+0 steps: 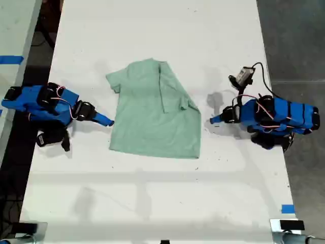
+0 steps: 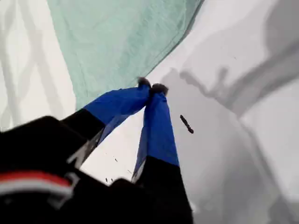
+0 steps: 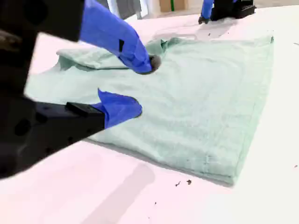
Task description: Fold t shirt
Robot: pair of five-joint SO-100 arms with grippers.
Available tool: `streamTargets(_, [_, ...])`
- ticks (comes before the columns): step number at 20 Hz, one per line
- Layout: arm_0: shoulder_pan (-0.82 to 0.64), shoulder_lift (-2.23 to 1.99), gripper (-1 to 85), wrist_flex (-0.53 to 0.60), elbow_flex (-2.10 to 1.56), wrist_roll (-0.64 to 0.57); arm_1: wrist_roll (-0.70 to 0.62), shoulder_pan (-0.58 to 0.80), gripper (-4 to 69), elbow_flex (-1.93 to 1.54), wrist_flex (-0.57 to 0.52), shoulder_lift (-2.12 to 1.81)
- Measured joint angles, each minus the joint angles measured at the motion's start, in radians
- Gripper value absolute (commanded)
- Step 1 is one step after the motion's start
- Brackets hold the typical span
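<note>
So the t shirt (image 1: 152, 117) sits about mid-table (image 1: 152, 203), with loads of bare white surface all around it, especially past its bottom hem toward the exterior view's lower edge. My second gripper (image 1: 107, 122) is right at the shirt's edge on the exterior view's left. My first gripper (image 1: 213, 120) is just off the opposite edge, with a small strip of table in between.

From the exterior view I can't really read either set of jaws. The wrist views sort it out. In the first wrist view my first gripper (image 2: 152, 87) is pinched closed, tips meeting on nothing, just short of the shirt's edge near a corner. A dark speck (image 2: 186, 123) lies on the table beside it. In the second wrist view my second gripper (image 3: 141, 86) is spread wide with no cloth between the fingers, and the shirt's near edge sits right at them.

The shirt is pale mint and lightly wrinkled. One sleeve side is folded inward, on the side nearer my first gripper.
</note>
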State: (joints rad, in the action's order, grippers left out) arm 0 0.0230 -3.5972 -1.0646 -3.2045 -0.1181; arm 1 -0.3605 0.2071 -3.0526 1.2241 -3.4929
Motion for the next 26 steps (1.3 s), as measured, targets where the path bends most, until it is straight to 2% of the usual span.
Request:
streamTargets(2, [-0.032, 0.0, -0.1, 0.049, -0.011, 0.026, 0.002, -0.006, 1.5, 0.0, 0.0, 0.0])
streamTargets(4, [-0.201, -0.002, -0.1, 0.094, -0.012, 0.046, 0.002, -0.006, 1.5, 0.0, 0.0, 0.0])
streamTargets(10, [-0.218, 0.0, -0.2, 0.15, 0.011, 0.034, 0.002, -0.011, 1.5, 0.0, 0.0, 0.0])
streamTargets(13, [-0.354, 0.112, -0.2, 0.097, 0.235, -0.095, 0.002, -0.011, 1.5, 0.0, 0.0, 0.0])
streamTargets(16, [-0.588, 0.6, -0.2, -0.04, 0.661, -0.337, 0.002, -0.011, 1.5, 0.0, 0.0, 0.0])
streamTargets(18, [-0.716, 1.039, 9.2, -0.138, 0.965, -0.508, 0.002, -0.011, 1.5, 0.0, 0.0, 0.0])
streamTargets(20, [-0.824, 1.411, 17.2, -0.16, 1.172, -0.643, 0.002, -0.011, 1.5, 0.0, 0.0, 0.0])
streamTargets(22, [-0.922, 1.635, 18.7, -0.163, 1.252, -0.721, 0.002, -0.011, 1.5, 0.0, 0.0, 0.0])
streamTargets(26, [-1.066, 1.848, 18.5, -0.123, 1.295, -0.775, 0.002, -0.011, 1.5, 0.0, 0.0, 0.0])
